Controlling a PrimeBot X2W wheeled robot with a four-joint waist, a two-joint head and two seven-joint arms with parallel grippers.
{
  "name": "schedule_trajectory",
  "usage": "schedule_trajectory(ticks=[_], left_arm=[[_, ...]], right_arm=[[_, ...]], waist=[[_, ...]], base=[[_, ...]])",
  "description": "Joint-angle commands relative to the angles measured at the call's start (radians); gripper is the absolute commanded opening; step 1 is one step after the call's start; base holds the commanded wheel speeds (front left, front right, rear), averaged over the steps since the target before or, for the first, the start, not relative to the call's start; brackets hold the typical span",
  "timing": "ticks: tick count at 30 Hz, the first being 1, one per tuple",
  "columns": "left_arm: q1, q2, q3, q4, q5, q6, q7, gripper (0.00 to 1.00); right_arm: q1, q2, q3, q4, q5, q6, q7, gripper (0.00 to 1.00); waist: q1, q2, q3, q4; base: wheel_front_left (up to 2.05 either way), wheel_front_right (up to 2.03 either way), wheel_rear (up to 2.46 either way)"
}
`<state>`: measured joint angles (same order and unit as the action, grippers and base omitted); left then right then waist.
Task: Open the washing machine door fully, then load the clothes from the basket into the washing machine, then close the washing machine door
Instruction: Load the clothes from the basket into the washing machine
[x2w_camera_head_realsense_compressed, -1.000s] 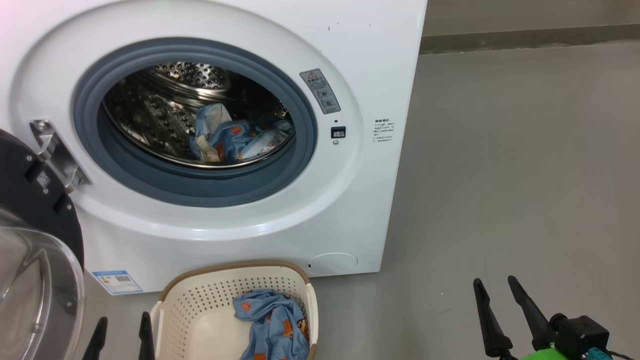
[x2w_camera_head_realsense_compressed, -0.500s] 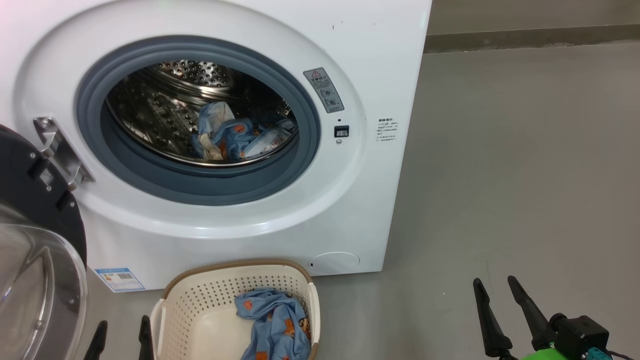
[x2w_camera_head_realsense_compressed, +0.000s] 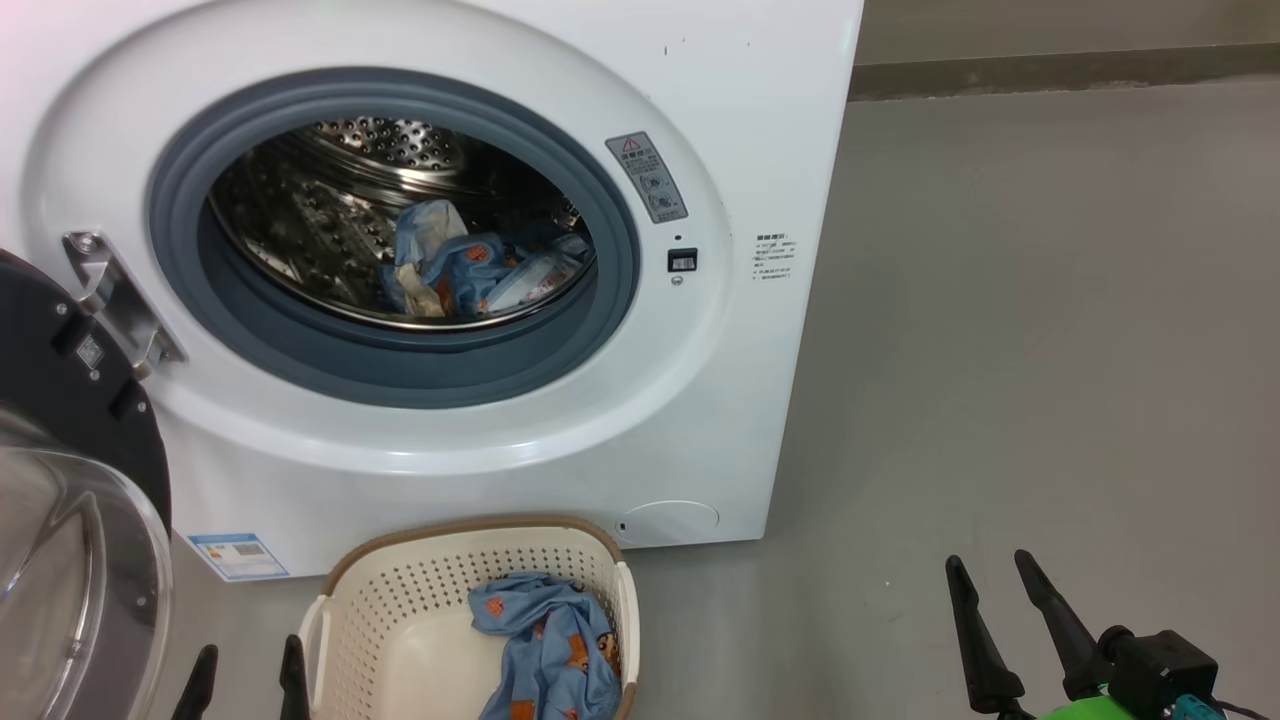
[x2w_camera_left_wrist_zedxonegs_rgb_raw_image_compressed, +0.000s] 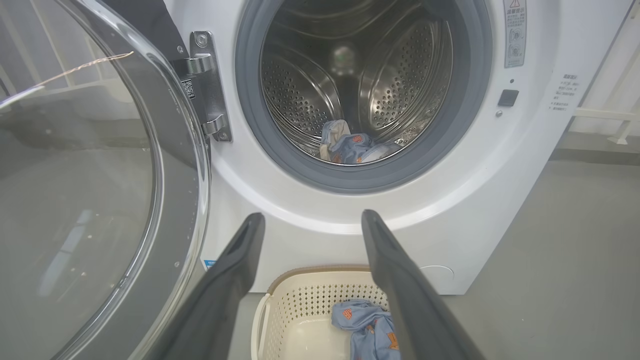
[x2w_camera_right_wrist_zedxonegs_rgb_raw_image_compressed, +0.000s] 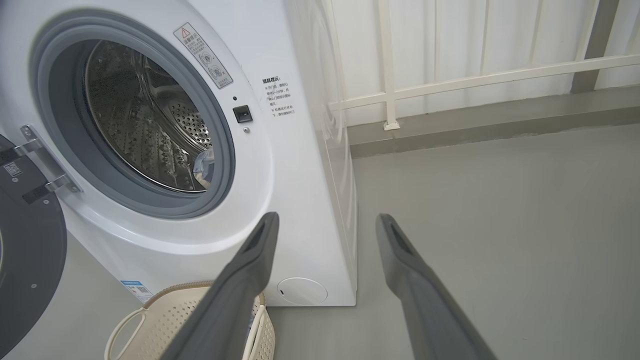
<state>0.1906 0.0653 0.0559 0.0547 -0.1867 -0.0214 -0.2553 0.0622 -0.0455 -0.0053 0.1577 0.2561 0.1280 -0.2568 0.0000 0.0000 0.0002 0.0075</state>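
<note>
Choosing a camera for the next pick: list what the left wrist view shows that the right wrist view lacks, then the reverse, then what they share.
Left wrist view: the door with its glass bowl, the blue garment lying in the basket, and the open left gripper.
Right wrist view: the machine seen along its side panel, a wide stretch of floor, and the open right gripper.
Both: the drum with clothes inside, the hinge, the basket's rim.
</note>
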Motion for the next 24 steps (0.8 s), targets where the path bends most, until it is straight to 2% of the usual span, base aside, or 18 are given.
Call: schedule_trajectory(ticks=[1,15,24], left_arm=[[-0.012,0.002,0.039,-0.018,0.014,-0.003,-0.006,1.0],[-0.017,-0.007,0.038,-0.025,0.032,-0.023,-0.006,1.0],[-0.048,-0.01,0.05,-0.034,0.025,-0.036,-0.006,1.0]], right_arm=[[-0.009,-0.005,0.029,-0.027,-0.006,0.003,-0.005,1.0],[-0.015,-0.005,0.035,-0.033,-0.013,0.003,-0.005,1.0],[-0.029,-0.005,0.034,-0.046,-0.016,0.003,-0.005,1.0]], waist=[[0.0,0.0,0.002,0.0],[0.0,0.0,0.028,-0.005],[0.0,0.0,0.087,-0.009]], base=[[0.0,0.0,0.0],[0.0,0.0,0.0],[0.0,0.0,0.0]])
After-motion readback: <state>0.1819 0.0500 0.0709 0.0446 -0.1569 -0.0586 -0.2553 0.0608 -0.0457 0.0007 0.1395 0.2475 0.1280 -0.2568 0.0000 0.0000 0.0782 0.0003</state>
